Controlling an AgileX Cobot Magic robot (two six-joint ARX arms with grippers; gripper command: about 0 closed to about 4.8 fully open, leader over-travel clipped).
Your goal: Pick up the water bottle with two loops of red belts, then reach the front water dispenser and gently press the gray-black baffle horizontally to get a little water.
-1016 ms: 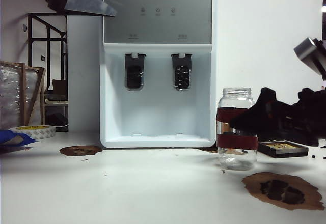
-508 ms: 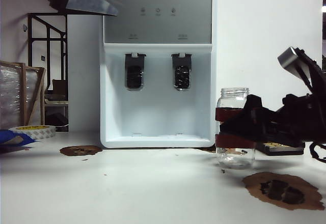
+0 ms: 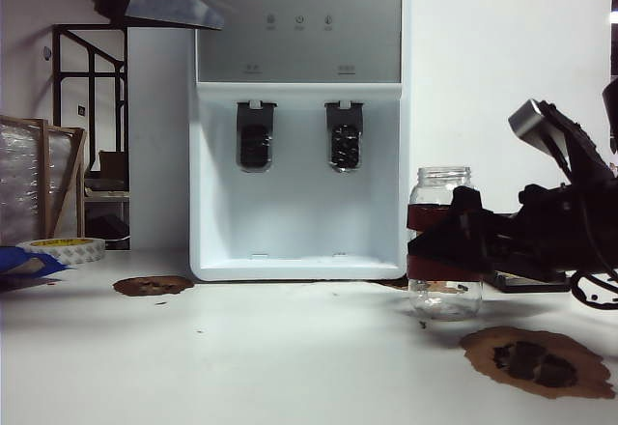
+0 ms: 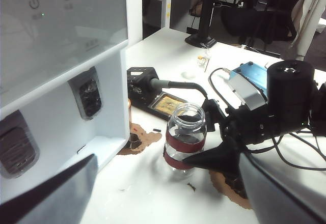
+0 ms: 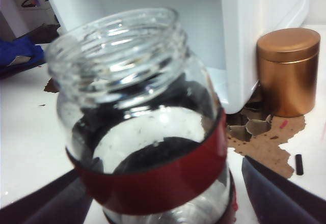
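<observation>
1. The water bottle stands upright on the table, just beside the water dispenser, at its right corner in the exterior view.
2. R gripper is low, w/ its jaws wide apart, one on each side of the bottle's red bands. Can't tell if they touch the glass.
3. Right wrist view: bottle fills the gap btwn the two fingers; mouth has no lid.
4. L gripper hangs high & well apart from the bottle, jaws wide, nothing in it.
5. The gray-black baffle sits up in the dispenser bay, well apart from the bottle.
</observation>
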